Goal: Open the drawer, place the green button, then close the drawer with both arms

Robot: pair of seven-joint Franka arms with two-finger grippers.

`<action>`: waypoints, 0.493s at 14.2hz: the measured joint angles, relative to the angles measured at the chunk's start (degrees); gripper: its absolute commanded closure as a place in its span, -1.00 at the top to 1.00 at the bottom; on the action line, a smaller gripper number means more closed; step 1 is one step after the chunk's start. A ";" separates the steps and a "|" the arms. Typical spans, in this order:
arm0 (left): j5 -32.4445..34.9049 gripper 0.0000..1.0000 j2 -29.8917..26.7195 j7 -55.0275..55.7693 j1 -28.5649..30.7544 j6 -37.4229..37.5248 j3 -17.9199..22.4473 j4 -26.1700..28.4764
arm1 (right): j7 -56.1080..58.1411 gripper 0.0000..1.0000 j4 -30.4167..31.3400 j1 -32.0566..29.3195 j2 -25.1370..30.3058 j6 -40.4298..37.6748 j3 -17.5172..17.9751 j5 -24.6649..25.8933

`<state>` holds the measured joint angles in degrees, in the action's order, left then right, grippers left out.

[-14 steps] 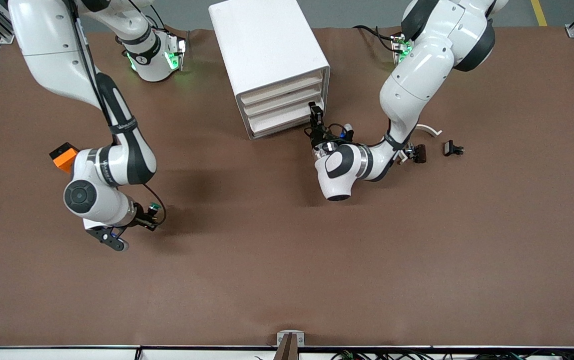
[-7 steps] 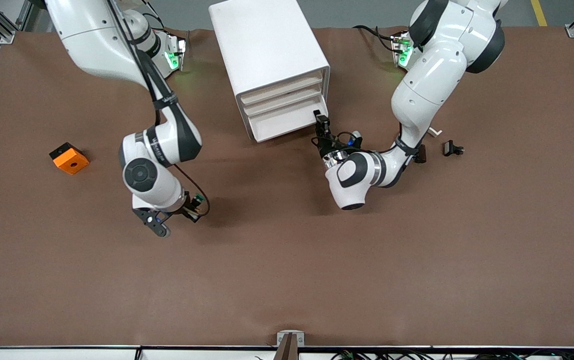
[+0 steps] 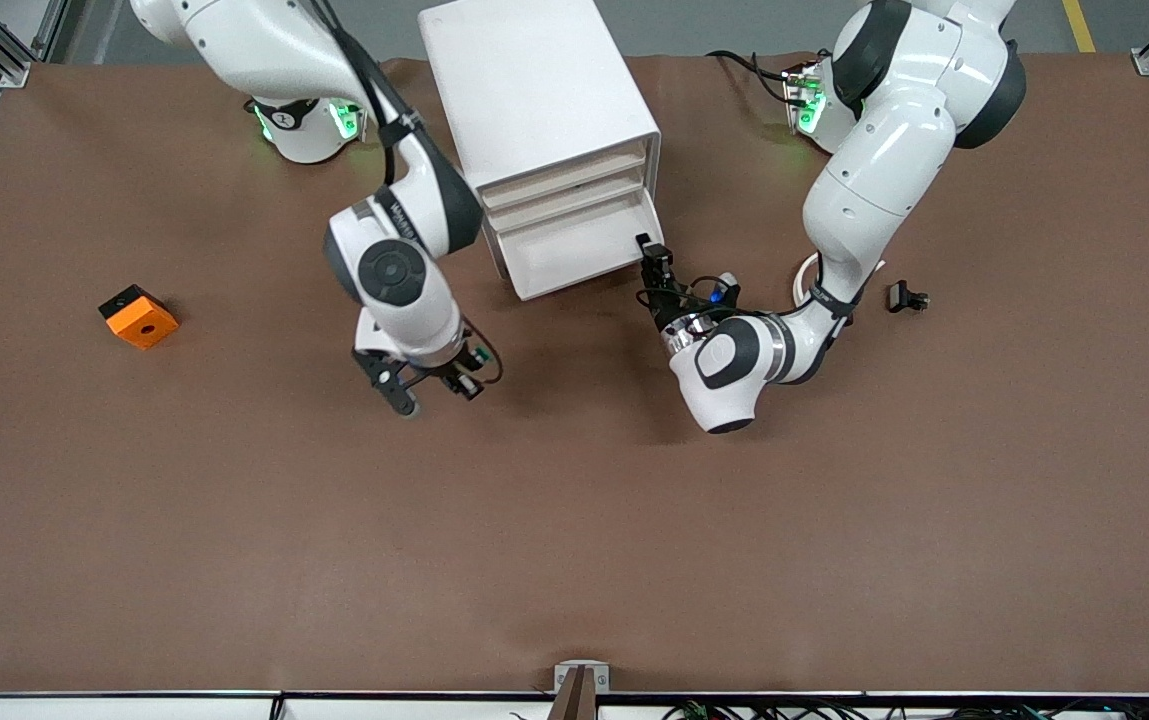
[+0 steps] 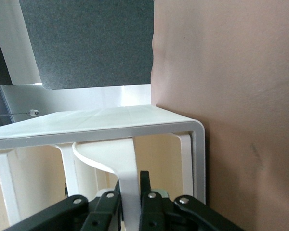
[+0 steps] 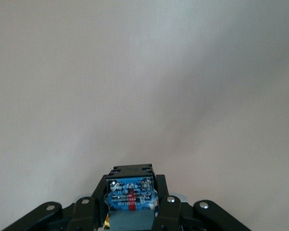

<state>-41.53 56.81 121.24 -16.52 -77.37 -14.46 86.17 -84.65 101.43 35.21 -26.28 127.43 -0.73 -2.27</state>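
White drawer [image 3: 574,250] near the desk's top edge, pinched by left end effector [image 3: 652,252]; right end effector [image 3: 462,381] grips button [image 5: 131,195]. Risk: early release misses the drawer.

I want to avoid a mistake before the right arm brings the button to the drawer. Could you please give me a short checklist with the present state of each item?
1. Button held by the right gripper, jaws shut on it: ok.
2. Left gripper has the handle of the lowest drawer, jaws shut on it: ok.
3. Drawer pulled out of the cabinet, tray showing: ok.
4. Drawer open far enough for the button: cannot tell.
5. Right gripper over the drawer: not ok; it is over bare table, toward the right arm's end from the cabinet.
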 measured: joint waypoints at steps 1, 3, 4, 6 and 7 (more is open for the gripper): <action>0.00 -0.70 0.00 0.00 0.56 0.00 0.01 -0.02 | -1.94 -1.00 -0.01 0.46 0.75 -1.02 1.11 -0.75; 0.00 -0.61 0.00 0.00 1.61 0.00 0.01 -0.04 | -5.93 -1.00 -0.03 1.12 2.10 -2.67 3.07 -1.25; 0.00 -0.37 0.00 0.00 1.96 0.00 0.02 -0.04 | -8.16 -1.00 -0.03 1.78 2.52 -3.04 3.74 -1.28; 0.00 0.55 0.00 0.00 2.19 0.00 0.02 -0.04 | -12.74 -1.00 -0.02 4.48 2.82 -3.11 4.31 -1.29; 0.00 0.88 0.00 0.00 2.18 0.00 0.01 -0.04 | -15.02 -1.00 0.00 6.12 2.81 -3.11 4.37 -1.29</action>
<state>-41.53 56.80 121.23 -14.34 -77.37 -14.44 86.13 -99.66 101.42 41.33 -23.46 124.32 3.64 -3.56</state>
